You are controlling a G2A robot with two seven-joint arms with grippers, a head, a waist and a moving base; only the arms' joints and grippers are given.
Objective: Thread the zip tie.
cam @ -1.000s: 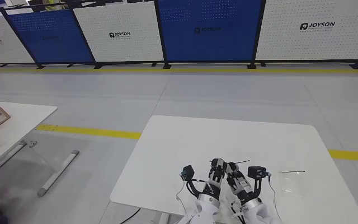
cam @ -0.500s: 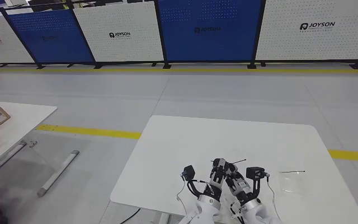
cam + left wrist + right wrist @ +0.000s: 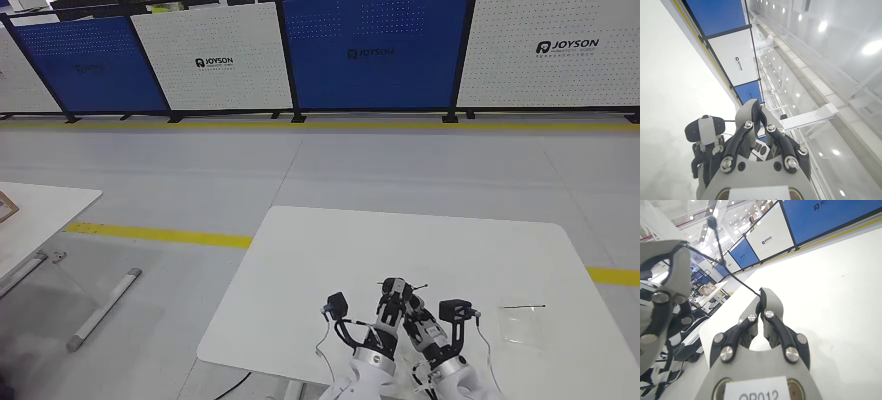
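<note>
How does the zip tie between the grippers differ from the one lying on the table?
The held zip tie is in the air, pinched by the left gripper and right gripper; the spare zip tie lies on the table, untouched. The held zip tie is bent at a kink; the spare zip tie lies straight. Both are thin and black.

The top view looks down and forward from above the arms, with the white worktop (image 3: 300,260) low in the frame and the blue-and-white panels (image 3: 375,55) along the top. Each wrist camera sits close behind its gripper. The one behind the left gripper (image 3: 759,108) tilts toward the ceiling, and the one behind the right gripper (image 3: 760,294) faces across the worktop. All three views share the panels, and both wrist views share the zip tie (image 3: 730,273).
</note>
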